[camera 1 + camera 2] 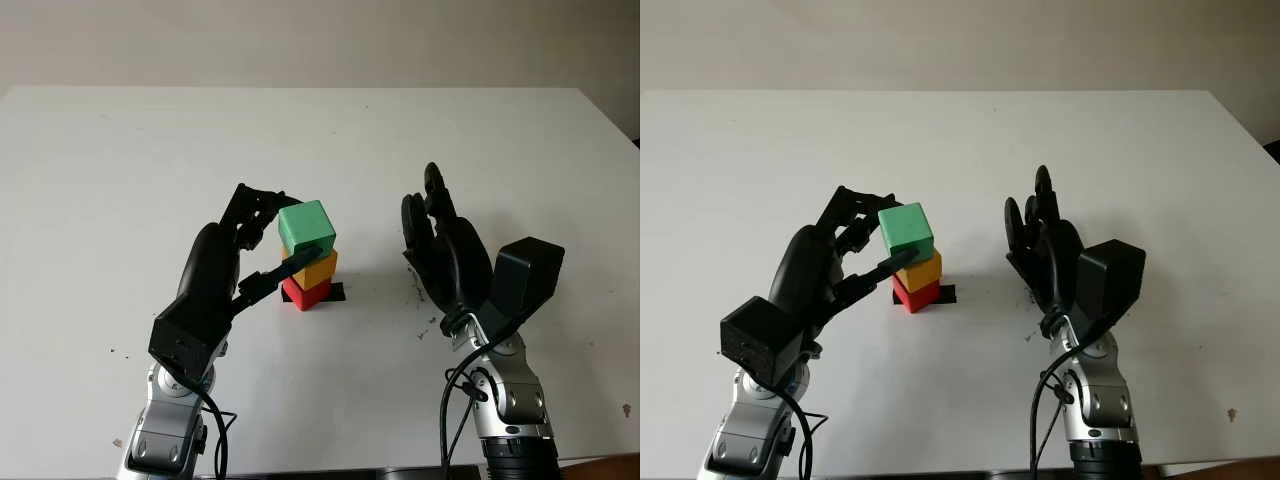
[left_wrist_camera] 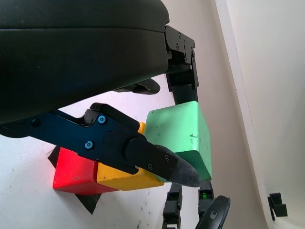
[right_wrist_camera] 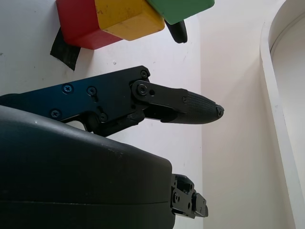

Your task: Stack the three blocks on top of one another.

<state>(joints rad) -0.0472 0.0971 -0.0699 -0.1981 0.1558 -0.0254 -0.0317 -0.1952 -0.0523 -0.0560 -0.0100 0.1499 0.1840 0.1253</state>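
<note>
On a white bench (image 1: 120,160), the left robot hand (image 1: 262,243) holds the green block (image 1: 305,228) pinched between its thumb at the near side and its fingers (image 1: 262,202) curled around the far side, the block seated atop a yellow block (image 1: 316,268) that in turn sits on a red block (image 1: 306,292) over a patch of black tape (image 1: 334,292). The green block looks twisted slightly against the yellow one beneath it, so the step in hand, judged as the release of the top block, is best done by easing thumb and fingers away evenly and outward, without dragging sideways, since any lingering contact could topple the narrow tower. The left forearm rises from the near edge and leans in toward the stack from its left. Well apart to the right of the tower, the right robot hand (image 1: 443,247) stands open above the bench, palm turned toward the blocks, holding nothing.
</note>
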